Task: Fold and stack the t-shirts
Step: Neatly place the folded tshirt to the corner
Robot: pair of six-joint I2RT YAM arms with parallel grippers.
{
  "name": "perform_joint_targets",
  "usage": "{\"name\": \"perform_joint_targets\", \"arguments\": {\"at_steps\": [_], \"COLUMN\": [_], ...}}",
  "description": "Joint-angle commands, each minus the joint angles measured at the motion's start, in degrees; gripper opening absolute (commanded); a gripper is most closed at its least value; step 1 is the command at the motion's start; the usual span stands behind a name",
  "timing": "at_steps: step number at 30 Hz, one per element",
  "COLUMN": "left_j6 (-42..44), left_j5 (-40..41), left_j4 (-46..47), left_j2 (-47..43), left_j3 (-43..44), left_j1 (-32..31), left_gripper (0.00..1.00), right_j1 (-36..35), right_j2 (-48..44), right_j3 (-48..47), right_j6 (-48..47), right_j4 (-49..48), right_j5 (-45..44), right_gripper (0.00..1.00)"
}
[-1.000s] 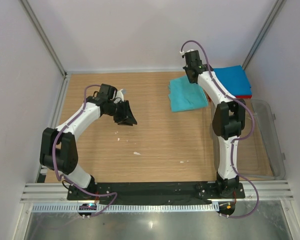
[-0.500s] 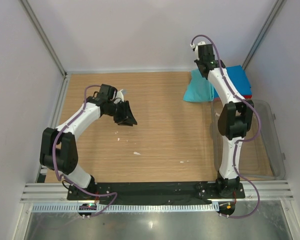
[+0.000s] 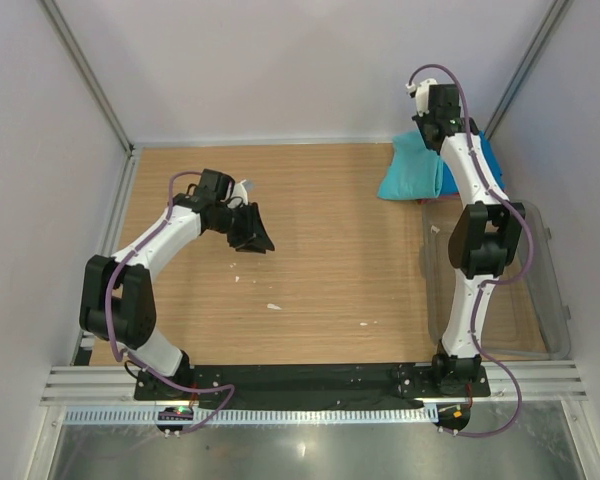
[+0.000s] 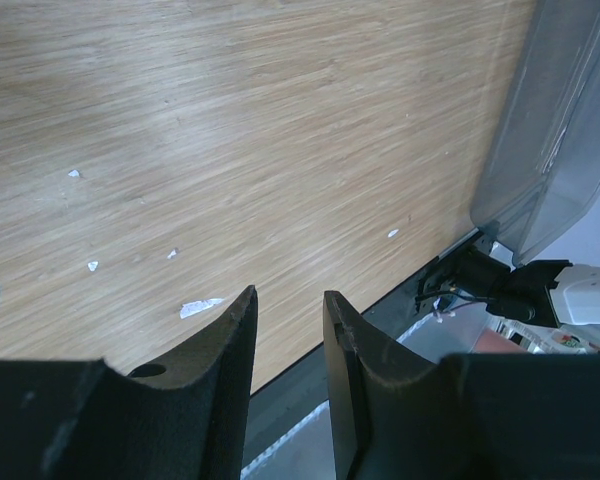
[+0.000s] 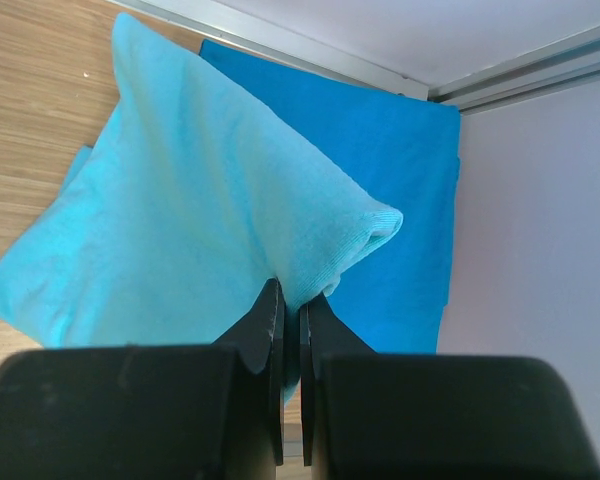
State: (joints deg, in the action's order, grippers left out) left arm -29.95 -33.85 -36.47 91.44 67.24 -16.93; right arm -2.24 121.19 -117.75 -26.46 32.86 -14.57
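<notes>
Right wrist view told it best: the turquoise t-shirt [image 5: 170, 190] was pinched at a folded edge by the right gripper [image 5: 290, 305], jaws clamped tight on the cloth. It draped partly over the blue folded shirt [image 5: 400, 170], with most of it spilling off that shirt's left side above the wooden table [image 5: 20, 90].

By my read this was the stacking step, and doing it well meant carrying the pinched edge further across the blue folded shirt. The fold should have travelled low so it didn't fall open, and the edges should have been squared before any release.

From the top, the right arm was reaching long, nearly straight, with its wrist raised over the blue folded shirt. The clear plastic tub [image 3: 540, 290] lay just on the near side of that shirt. The left gripper [image 4: 288, 300] hung well to the left of it over bare wood, elbow bent, fingers a little apart and holding nothing.
</notes>
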Motion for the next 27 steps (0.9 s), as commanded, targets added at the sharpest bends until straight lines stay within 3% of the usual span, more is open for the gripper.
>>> {"name": "perform_joint_targets", "arguments": {"at_steps": [1,12,27], "left_j6": [-0.37,-0.54,-1.68], "left_j5": [-1.84,-1.49,-3.42], "left_j4": [1.66,2.28,3.60], "left_j2": [-1.09,-2.67,-3.90], "left_j3": [-0.36,-0.97,-1.50], "left_j1": [-0.30,-0.65,-0.65], "left_gripper": [0.34,0.34,0.34], "right_j1": [1.53,3.82,4.79], "right_j2": [-6.40,-2.01,-4.63], "right_j3": [-3.53,-11.53,-9.60], "right_j6": [-1.93,-3.95,-4.49], "right_j4": [-0.61,3.43,2.73], "right_j5": [3.84,5.34,6.38], "right_gripper": [0.01,0.01,0.01]}}
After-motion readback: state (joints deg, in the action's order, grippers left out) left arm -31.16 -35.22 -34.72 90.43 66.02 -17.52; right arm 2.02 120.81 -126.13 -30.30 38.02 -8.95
